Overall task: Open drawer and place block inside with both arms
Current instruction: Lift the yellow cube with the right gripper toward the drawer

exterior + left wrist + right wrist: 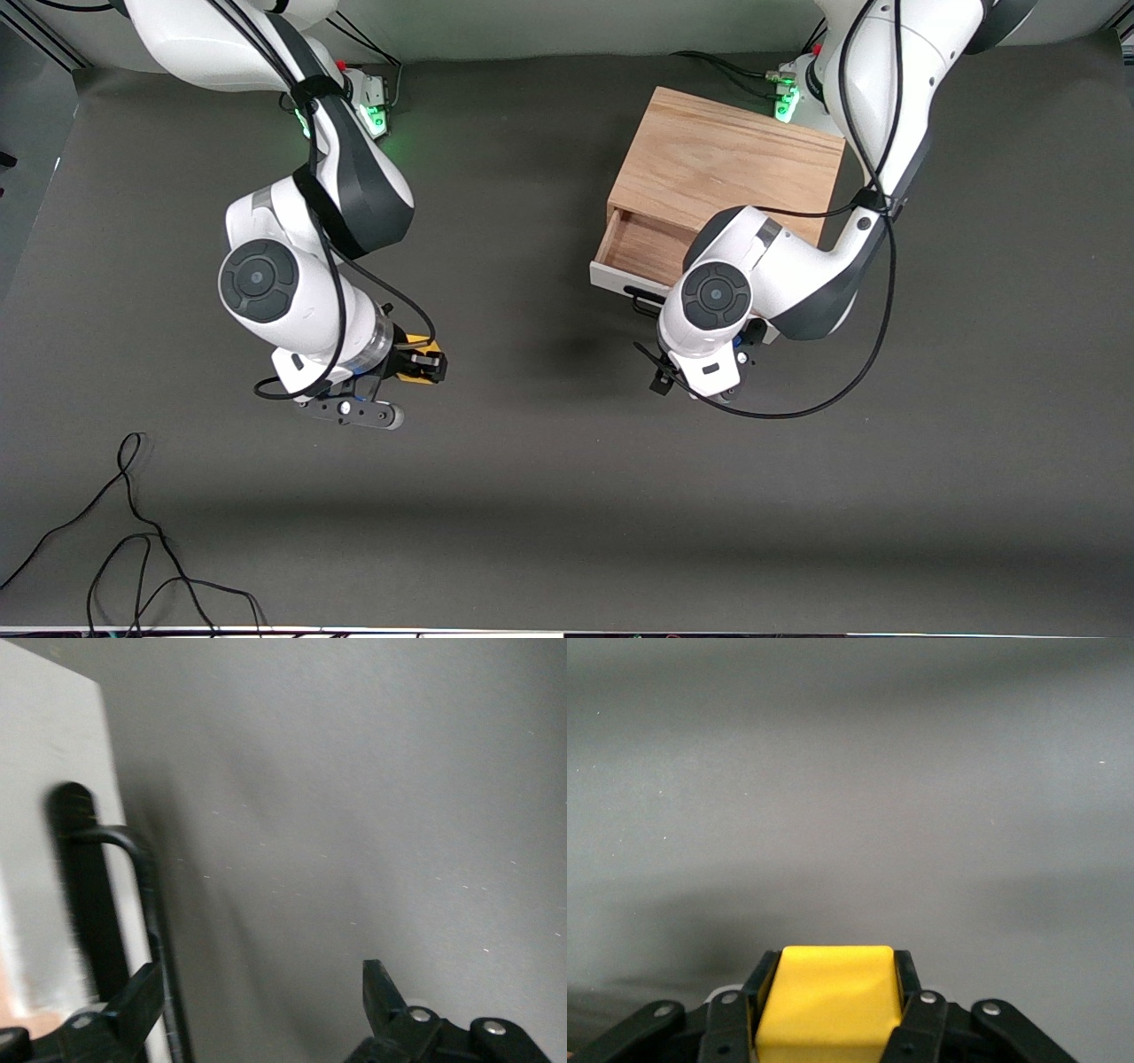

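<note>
The small yellow block (828, 1001) sits between the fingers of my right gripper (828, 992), which is shut on it. In the front view this gripper (423, 363) and the block (410, 376) are over bare table toward the right arm's end. The drawer (640, 244) stands partly open, showing its wood interior and white front panel (44, 815). My left gripper (261, 992) is well above the table in front of that panel with its jaws wide apart, holding nothing. The black bar handle (146, 895) runs just beside one fingertip (137, 1001). In the front view the left wrist hides this gripper.
The light-oak box (726, 164) holding the drawer stands near the left arm's base. Loose black cables (133, 532) lie on the dark mat near the front camera at the right arm's end. A cable (797, 409) loops from the left arm over the table.
</note>
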You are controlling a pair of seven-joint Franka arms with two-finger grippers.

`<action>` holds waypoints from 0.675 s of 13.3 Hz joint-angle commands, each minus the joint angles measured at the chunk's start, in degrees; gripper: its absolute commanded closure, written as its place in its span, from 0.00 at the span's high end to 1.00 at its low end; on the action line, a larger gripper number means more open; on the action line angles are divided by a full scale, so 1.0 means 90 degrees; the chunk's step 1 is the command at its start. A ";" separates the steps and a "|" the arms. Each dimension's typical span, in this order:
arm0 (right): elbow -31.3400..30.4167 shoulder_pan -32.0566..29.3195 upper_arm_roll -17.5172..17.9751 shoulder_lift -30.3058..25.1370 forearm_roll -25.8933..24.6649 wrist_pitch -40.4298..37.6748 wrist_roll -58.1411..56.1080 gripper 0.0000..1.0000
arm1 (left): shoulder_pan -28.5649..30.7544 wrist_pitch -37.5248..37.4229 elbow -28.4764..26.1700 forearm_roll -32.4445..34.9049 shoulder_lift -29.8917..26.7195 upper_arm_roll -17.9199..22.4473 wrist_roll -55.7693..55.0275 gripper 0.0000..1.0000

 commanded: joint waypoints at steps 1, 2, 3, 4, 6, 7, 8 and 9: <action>0.0231 0.0127 -0.0052 0.0077 -0.0102 -0.0133 0.0231 0.00 | -0.0090 -0.0708 0.0213 0.0112 -0.0021 0.0026 -0.0163 1.00; 0.0221 0.0127 -0.0052 0.0077 -0.0102 -0.0133 0.0231 0.00 | -0.0100 -0.0680 0.0213 0.0112 0.0047 0.0036 -0.0163 1.00; 0.0221 0.0137 -0.0052 0.0077 -0.0102 -0.0133 0.0241 0.00 | -0.0090 -0.0631 0.0203 0.0112 0.0125 0.0036 -0.0163 1.00; 0.0221 0.0137 -0.0052 0.0067 -0.0102 -0.0133 0.0328 0.00 | -0.0090 -0.0534 0.0174 0.0103 0.0174 0.0036 -0.0163 1.00; 0.0241 0.0243 -0.0032 0.0048 -0.0112 -0.0133 0.0815 0.00 | -0.0090 -0.0455 0.0144 0.0103 0.0292 0.0036 -0.0163 1.00; 0.0231 0.0457 -0.0071 0.0048 -0.0112 -0.0133 0.0914 0.00 | -0.0100 -0.0426 0.0154 0.0112 0.0321 0.0036 -0.0163 1.00; 0.0231 0.0498 -0.0072 0.0057 -0.0112 -0.0133 0.1050 0.00 | -0.0090 -0.0339 0.0154 0.0112 0.0350 0.0036 -0.0163 1.00; 0.0231 0.0508 -0.0072 0.0067 -0.0151 -0.0133 0.1081 0.00 | -0.0100 -0.0251 0.0154 0.0122 0.0380 0.0036 -0.0163 1.00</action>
